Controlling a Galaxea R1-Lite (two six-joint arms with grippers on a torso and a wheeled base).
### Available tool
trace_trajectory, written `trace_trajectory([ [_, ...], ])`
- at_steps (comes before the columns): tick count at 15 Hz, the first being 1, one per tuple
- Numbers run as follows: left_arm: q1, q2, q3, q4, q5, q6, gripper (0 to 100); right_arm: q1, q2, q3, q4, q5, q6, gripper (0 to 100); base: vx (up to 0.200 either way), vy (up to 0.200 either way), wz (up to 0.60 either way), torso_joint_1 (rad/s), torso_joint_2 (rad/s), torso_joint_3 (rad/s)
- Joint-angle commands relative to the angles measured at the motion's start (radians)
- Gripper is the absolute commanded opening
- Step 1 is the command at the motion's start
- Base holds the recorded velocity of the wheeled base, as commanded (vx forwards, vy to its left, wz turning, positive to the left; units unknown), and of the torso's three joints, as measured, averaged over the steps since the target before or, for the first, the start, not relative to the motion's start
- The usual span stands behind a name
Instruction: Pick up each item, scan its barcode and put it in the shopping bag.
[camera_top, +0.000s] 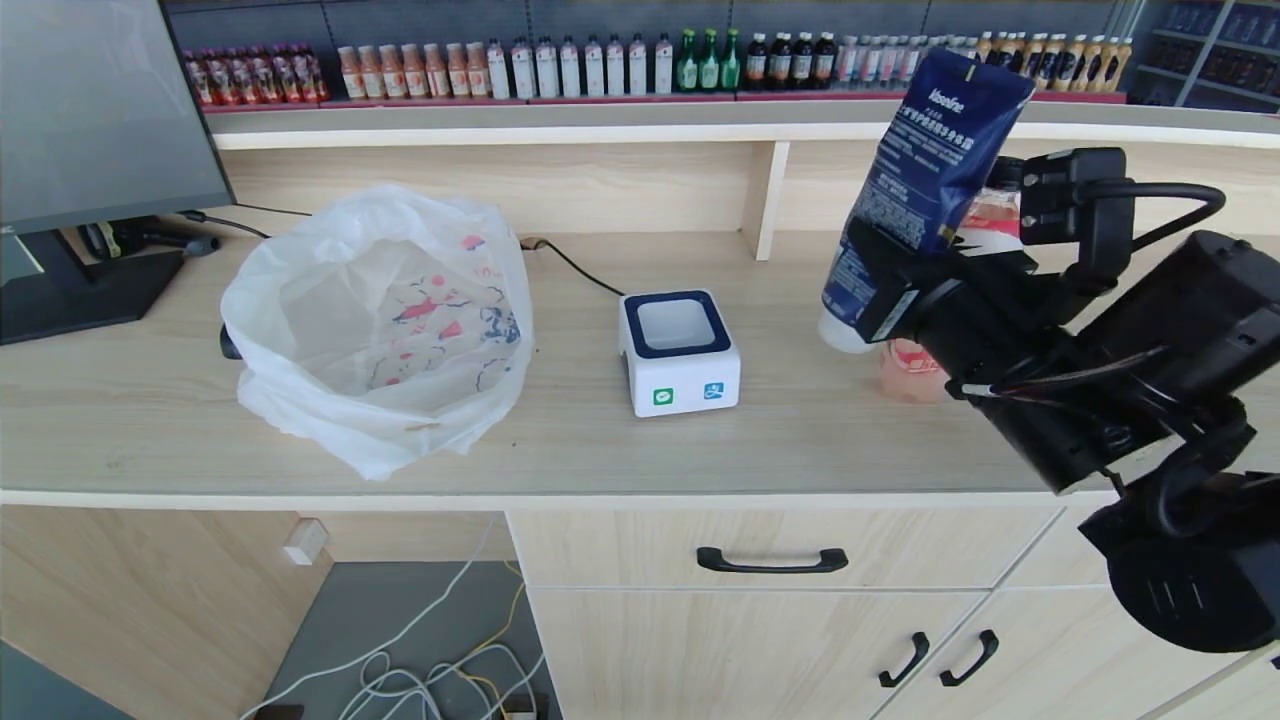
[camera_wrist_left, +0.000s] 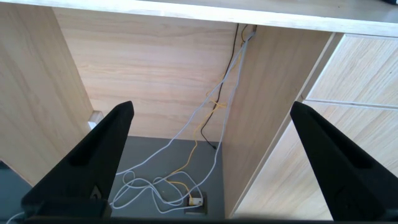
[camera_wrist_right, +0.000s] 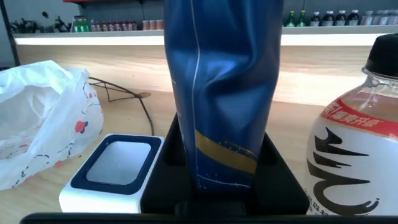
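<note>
1. The blue tube (camera_top: 925, 170) is up off the table (camera_top: 800, 440) at the right, tilted, with its white cap end down and its crimped end high.
2. The right pincer (camera_top: 900, 300) is pinching it low on the body, just above the cap. I'd say that is the best place to hold it: the tube looks soft and dents under pressure, and the cap end is firmer.
3. It looks light but glossy, so it could slip or twist if held loosely.
4. A capped drink bottle (camera_wrist_right: 354, 143) stands on the table just beside the tube.
5. The scanner (camera_top: 680, 350) sits mid-table to the left, window up.
6. The shopping bag (camera_top: 270, 300) gapes open further left.
7. The left pincer (camera_wrist_left: 211, 112) hangs spread below the table edge, over floor cables (camera_wrist_left: 161, 186).
</note>
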Motion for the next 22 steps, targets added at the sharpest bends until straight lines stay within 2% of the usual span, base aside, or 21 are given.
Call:
trace_trajectory([
  [1, 0.000, 0.000, 0.000, 0.000, 0.000, 0.000, 100, 0.024, -0.118, 0.081, 0.000, 0.000, -0.001, 0, 0.000, 0.000, 0.00, 0.000, 0.00, 0.000],
  [10, -0.002, 0.000, 0.000, 0.000, 0.000, 0.000, 100, 0.053, -0.291, 0.273, -0.013, 0.020, 0.001, 0, 0.000, 0.000, 0.00, 0.000, 0.00, 0.000],
  [16, 0.000, 0.000, 0.000, 0.000, 0.000, 0.000, 100, 0.070, -0.374, 0.339, -0.019, 0.038, 0.002, 0, 0.000, 0.000, 0.00, 0.000, 0.00, 0.000],
  [22, 0.000, 0.000, 0.000, 0.000, 0.000, 0.000, 100, 0.173, -0.440, 0.444, -0.014, 0.038, 0.053, 0, 0.000, 0.000, 0.00, 0.000, 0.00, 0.000],
])
